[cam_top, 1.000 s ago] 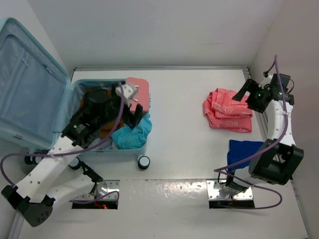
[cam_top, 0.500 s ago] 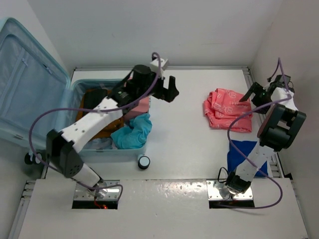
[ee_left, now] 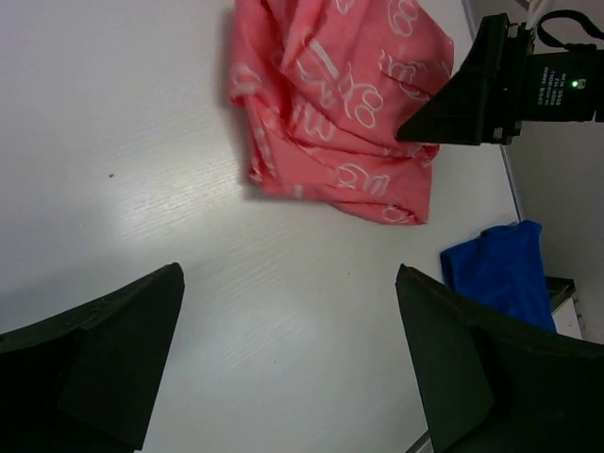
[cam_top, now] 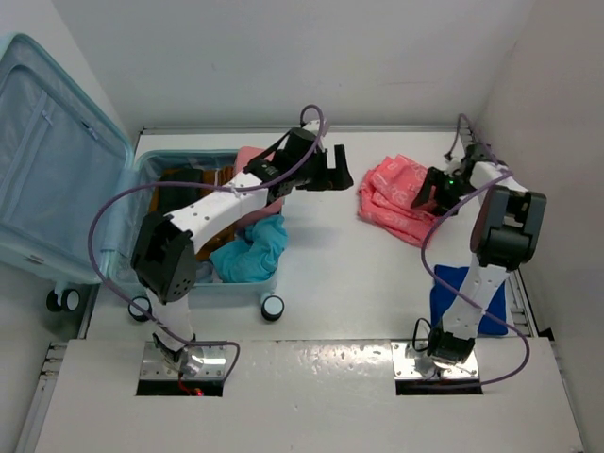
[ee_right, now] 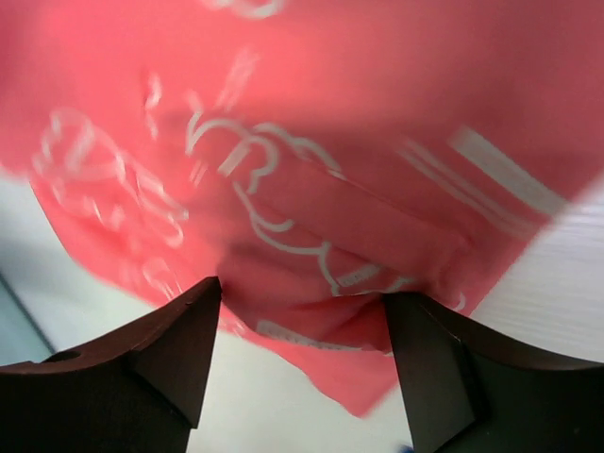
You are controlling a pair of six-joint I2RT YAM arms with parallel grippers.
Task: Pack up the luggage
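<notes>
The luggage (cam_top: 57,160) lies open at the left, its lid flat against the wall. Its base holds a teal cloth (cam_top: 253,247), a pink case (cam_top: 257,157) and dark items. My left gripper (cam_top: 338,170) hangs open over bare table (ee_left: 288,274), between the luggage and a pink patterned cloth (cam_top: 389,196). That pink cloth (ee_left: 330,104) lies just beyond the fingers in the left wrist view. My right gripper (cam_top: 430,193) sits at the cloth's right edge. Its jaws stand apart (ee_right: 302,288), with a bunched fold of the pink cloth (ee_right: 311,142) between them.
A blue cloth (cam_top: 467,293) lies on the table at the near right, beside the right arm (ee_left: 495,269). A suitcase wheel (cam_top: 273,307) sticks out at the luggage's front corner. White walls close in the table at the back and right.
The left arm swung from over the luggage out toward the table's middle. The right gripper came down onto the pink cloth's right edge, its jaws narrowed, and the cloth shifted left.
</notes>
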